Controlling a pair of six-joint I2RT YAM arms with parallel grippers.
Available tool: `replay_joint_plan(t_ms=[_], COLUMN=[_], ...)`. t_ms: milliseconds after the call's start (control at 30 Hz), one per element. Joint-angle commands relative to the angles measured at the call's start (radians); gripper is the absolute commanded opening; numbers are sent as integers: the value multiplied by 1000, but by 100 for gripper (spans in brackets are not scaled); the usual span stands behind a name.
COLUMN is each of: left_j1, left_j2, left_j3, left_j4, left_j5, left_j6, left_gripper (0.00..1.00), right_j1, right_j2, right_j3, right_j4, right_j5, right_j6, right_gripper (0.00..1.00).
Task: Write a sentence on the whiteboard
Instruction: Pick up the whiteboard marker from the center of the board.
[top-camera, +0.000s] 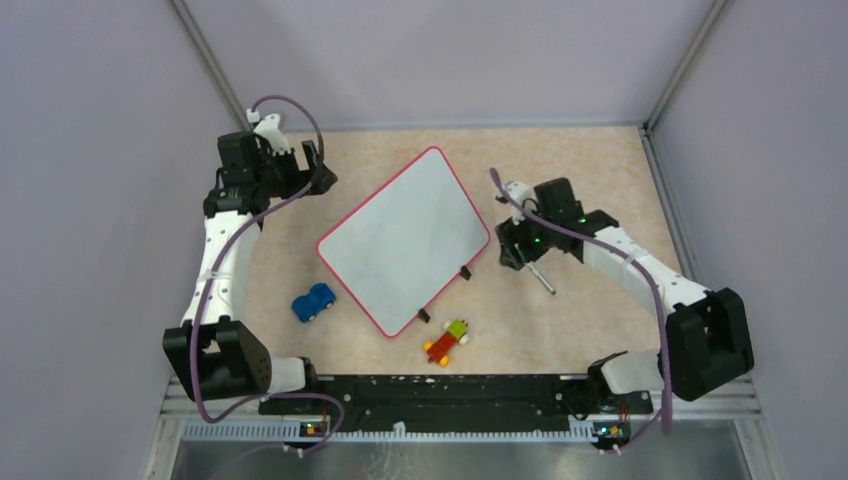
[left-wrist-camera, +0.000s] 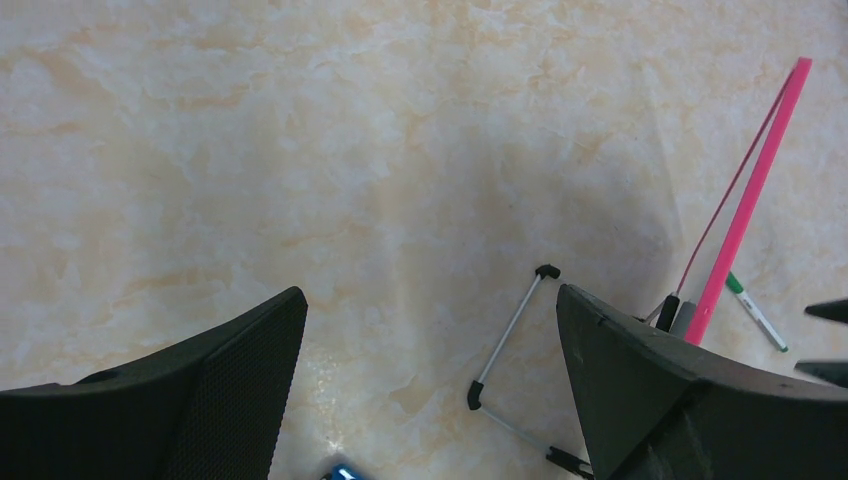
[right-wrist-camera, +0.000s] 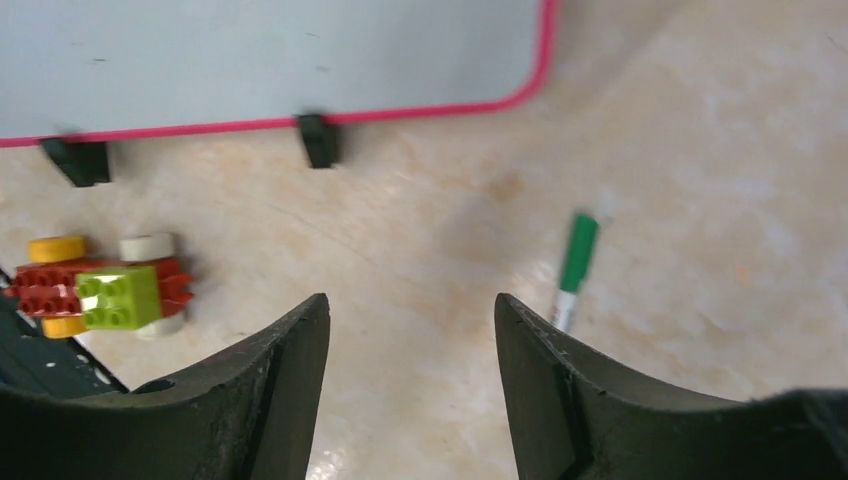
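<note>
Starting at your right end effector (right-wrist-camera: 410, 312), the jaws stand apart with nothing between them, only bare counter (top-camera: 600, 170) showing in the gap. The marker (right-wrist-camera: 572, 272) lies flat just beside the right-hand finger, not touched, its green end pointing away toward the whiteboard (top-camera: 405, 240).

Treat the marker as light, thin and smooth. It will likely roll or skid if one finger reaches it first, so take it across the white barrel near the middle, clear of the green end, which looks like the cap. A grip too near either tip would let it swing once you press to write.

The whiteboard sits mid-counter, turned at an angle and propped on a wire stand (left-wrist-camera: 510, 340) with small black feet at its near edge. Its face shows no lettering. It looks stiff but light, so a hard stroke could push it back or tip it; write with gentle pressure.

Your left end effector (left-wrist-camera: 430, 295) hangs wide and empty behind the board's far-left corner. A blue toy car (top-camera: 314, 301) and a brick toy (right-wrist-camera: 105, 290) lie near the board's near edge.
</note>
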Motion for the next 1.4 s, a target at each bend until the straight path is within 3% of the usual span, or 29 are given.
replay_joint_plan(t_ms=[0, 267, 700, 800, 867, 967, 1133, 1367], left_j1=[-15, -108, -171, -187, -199, -214, -227, -249], left_j2=[-16, -2, -18, -11, -4, 7, 31, 42], left_j3=[35, 73, 62, 83, 97, 117, 186, 296], left_j4=[32, -42, -97, -110, -119, -123, -147, -319], left_j5=[74, 82, 137, 139, 142, 168, 281, 415], left_j6=[120, 263, 306, 315, 322, 332, 379, 599], left_gripper=[99, 99, 99, 99, 99, 99, 99, 99], right_j1=[-199, -231, -197, -182, -179, -181, -199, -203], right_j2=[-6, 64, 225, 254, 260, 248, 148, 25], right_j3=[7, -48, -124, -143, -143, -120, -10, 180], right_j4=[-142, -87, 74, 93, 91, 55, -49, -178], right_j5=[-78, 48, 187, 213, 214, 187, 54, -189], right_j6=[-114, -172, -206, -214, -217, -216, -191, -123], right_gripper=[57, 47, 39, 33, 22, 0, 0, 0])
